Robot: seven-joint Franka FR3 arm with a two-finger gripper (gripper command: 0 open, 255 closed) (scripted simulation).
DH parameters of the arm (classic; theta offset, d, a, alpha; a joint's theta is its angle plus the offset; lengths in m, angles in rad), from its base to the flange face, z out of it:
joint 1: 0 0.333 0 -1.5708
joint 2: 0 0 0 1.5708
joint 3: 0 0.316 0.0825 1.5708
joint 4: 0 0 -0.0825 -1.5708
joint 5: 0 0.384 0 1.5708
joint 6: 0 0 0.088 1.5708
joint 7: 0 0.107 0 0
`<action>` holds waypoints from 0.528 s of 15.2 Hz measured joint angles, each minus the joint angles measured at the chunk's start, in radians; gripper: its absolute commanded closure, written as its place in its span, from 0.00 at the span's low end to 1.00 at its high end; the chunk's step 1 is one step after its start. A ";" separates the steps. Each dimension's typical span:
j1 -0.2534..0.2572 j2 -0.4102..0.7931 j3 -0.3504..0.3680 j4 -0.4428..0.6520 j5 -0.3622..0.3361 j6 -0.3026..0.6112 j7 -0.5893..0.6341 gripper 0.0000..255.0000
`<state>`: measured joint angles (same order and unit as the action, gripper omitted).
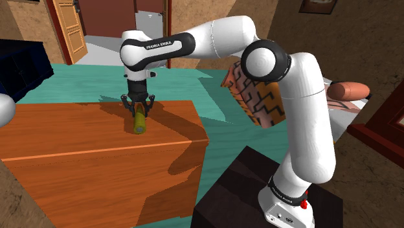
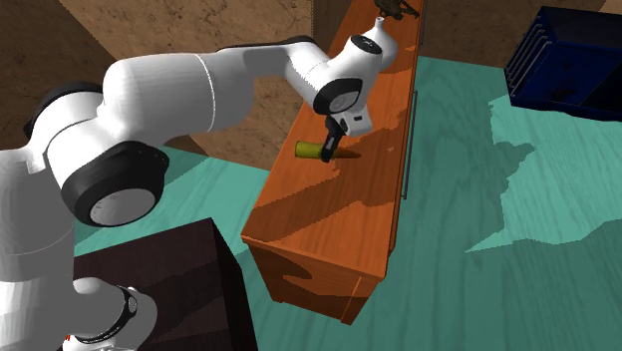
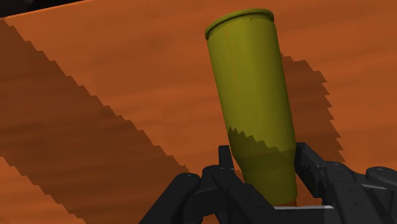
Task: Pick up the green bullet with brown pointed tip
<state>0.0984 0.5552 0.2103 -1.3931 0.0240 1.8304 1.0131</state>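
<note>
Closed to the casing's width with the gripper (image 3: 262,159) pointing down, pressing both flanks of the olive-green bullet (image 3: 251,95) where its casing tapers. Lying flat on the orange wooden cabinet top (image 1: 65,139), blunt base away from the fingers (image 3: 315,168). Likely to slip on lifting: clasped near the middle, but on a round, narrowing surface. Could roll toward the cabinet's edge if dropped.

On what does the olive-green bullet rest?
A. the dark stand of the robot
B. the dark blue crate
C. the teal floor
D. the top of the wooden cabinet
D: the bullet lies on its side on the orange-brown top of the wooden cabinet.
</note>
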 measured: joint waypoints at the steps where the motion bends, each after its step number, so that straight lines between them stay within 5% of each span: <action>1: 0.002 0.000 0.001 0.013 0.000 -0.013 0.003 1.00; 8: 0.003 -0.012 0.003 0.088 0.001 -0.099 0.009 1.00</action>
<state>0.1017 0.5436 0.2129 -1.3053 0.0250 1.7318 1.0218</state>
